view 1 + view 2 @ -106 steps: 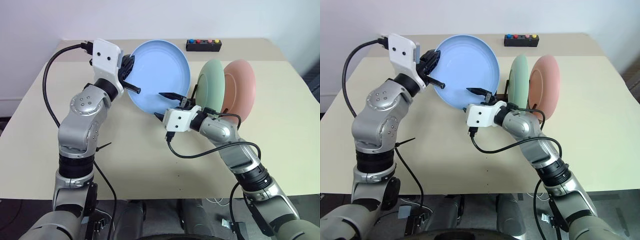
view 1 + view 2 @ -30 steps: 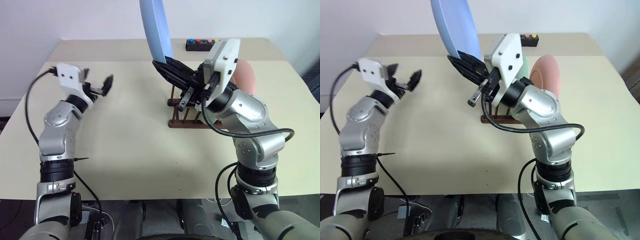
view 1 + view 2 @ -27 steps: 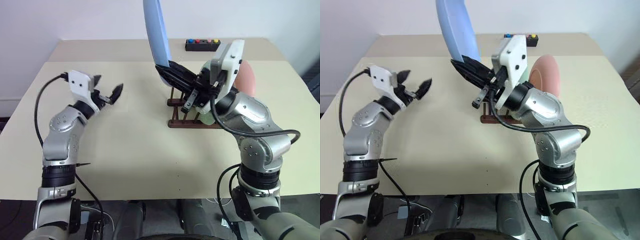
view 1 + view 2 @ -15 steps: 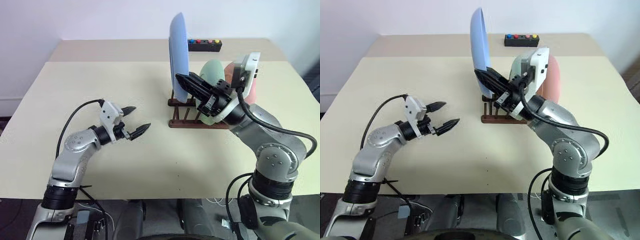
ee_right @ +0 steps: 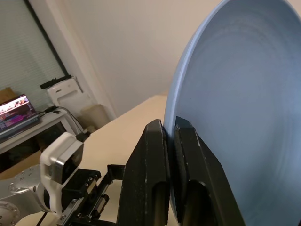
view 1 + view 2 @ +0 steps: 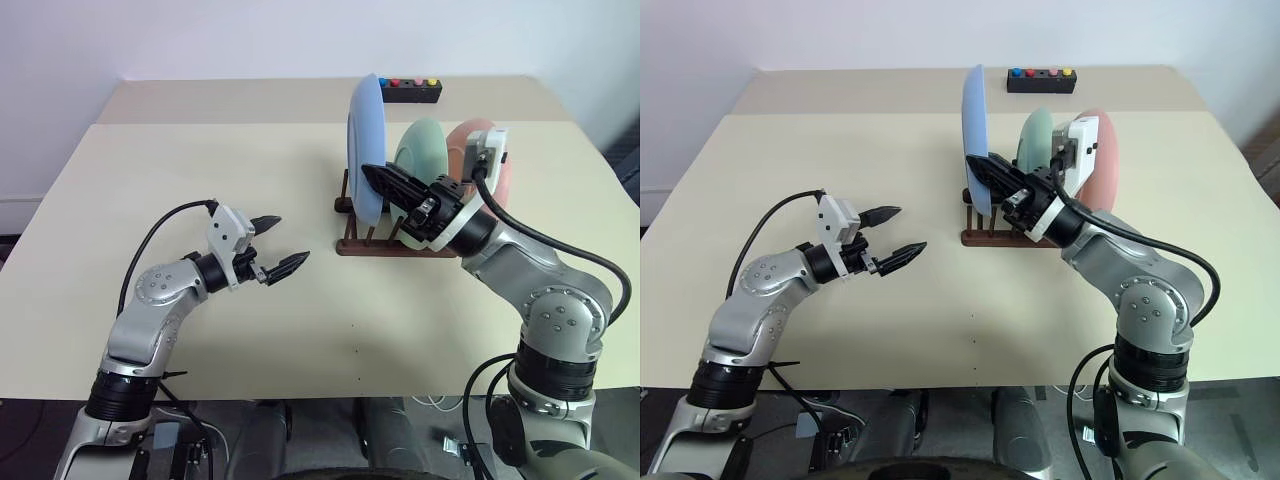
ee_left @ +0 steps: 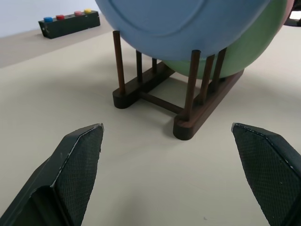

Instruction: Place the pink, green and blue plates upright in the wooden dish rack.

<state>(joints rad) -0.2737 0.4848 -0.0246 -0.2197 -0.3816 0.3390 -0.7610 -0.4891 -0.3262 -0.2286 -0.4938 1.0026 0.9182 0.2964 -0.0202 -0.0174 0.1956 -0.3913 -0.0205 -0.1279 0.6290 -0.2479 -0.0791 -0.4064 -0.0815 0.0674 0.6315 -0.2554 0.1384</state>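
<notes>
One beige table (image 6: 300, 330) meets a white wall; right fingers (image 5: 188, 155) pinch the blue plate (image 6: 364, 150), left fingers (image 7: 77, 160) spread.

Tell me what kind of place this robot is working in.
Probably a lab or office test room, not a kitchen: a plain beige table against a white wall, a black button box at its far edge, and a desk with a laptop in the right wrist view.

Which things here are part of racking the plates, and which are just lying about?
Job in hand:
- blue plate, upright at the rack, clamped in the right gripper
- green plate, upright in the rack
- pink plate, behind the green one
- wooden dish rack

Lying about:
- black button box at the table's far edge
</notes>
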